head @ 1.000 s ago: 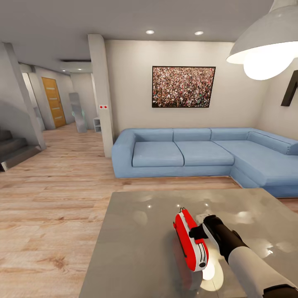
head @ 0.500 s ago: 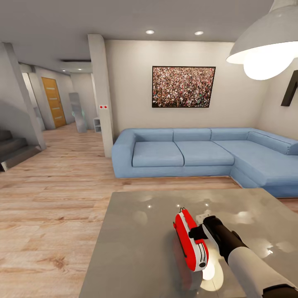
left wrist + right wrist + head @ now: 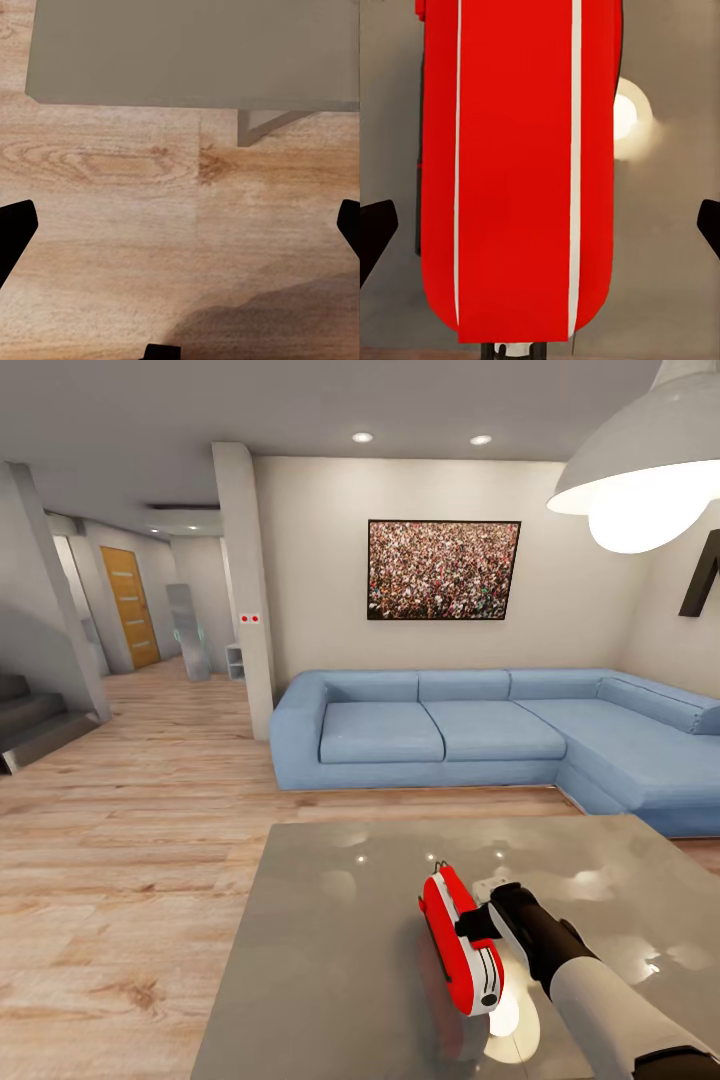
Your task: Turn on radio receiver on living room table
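radio (image 3: 460, 940): lying on the desk (image 3: 330, 960)
right hand (image 3: 478, 922): spread, touching radio's side
progress: probably mid-press, can't confirm it's on

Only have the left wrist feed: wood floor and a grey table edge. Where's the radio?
Observer: The radio receiver lies on the table, near its front.
Operator: Right arm anywhere near it?
Observer: The right gripper is up against the radio's right side.
Operator: Fingers closed on it?
Observer: No. In the right wrist view both fingertips sit wide apart, the red casing between them.
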